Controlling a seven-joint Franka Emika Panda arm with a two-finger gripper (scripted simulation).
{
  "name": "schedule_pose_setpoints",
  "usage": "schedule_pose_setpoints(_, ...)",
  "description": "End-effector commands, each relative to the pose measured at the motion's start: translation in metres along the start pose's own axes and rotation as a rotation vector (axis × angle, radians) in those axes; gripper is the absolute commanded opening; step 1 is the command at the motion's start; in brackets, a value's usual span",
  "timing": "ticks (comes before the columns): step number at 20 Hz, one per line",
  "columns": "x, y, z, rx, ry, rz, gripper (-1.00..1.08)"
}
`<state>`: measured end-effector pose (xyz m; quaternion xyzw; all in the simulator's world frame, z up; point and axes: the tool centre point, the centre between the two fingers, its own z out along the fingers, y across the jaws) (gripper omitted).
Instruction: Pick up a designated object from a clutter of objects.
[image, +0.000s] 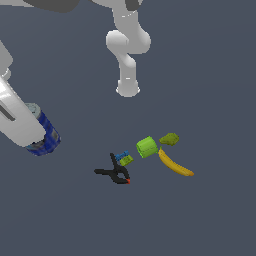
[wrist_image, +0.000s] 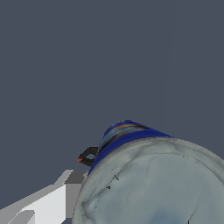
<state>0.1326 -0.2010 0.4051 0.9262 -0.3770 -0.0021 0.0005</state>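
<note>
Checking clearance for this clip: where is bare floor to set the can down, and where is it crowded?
Bare floor lies between the blue can and the black clamp, and below the clamp. Crowded: clamp, small block, lime-green cylinder, olive lump, banana.

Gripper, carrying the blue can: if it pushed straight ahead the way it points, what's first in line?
Likely bare floor. Past the blue can, the wrist view shows only the black clamp off to one side; depth is unclear.

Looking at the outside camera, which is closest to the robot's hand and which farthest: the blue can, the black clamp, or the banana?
1. Blue can: right at the hand, at the exterior view's left edge.
2. Black clamp: near the middle of the floor.
3. Banana: farthest, toward the exterior view's right.
</note>
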Motion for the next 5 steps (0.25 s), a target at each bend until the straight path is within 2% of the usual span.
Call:
schedule_pose_setpoints(1, 0.0002, -0.0007, -0.0071, 0.002, 0.003, 0.0, -1.0)
schedule_pose_setpoints(5, 0.0003, -0.0011, -0.0093, 0.002, 0.003, 0.0, -1.0)
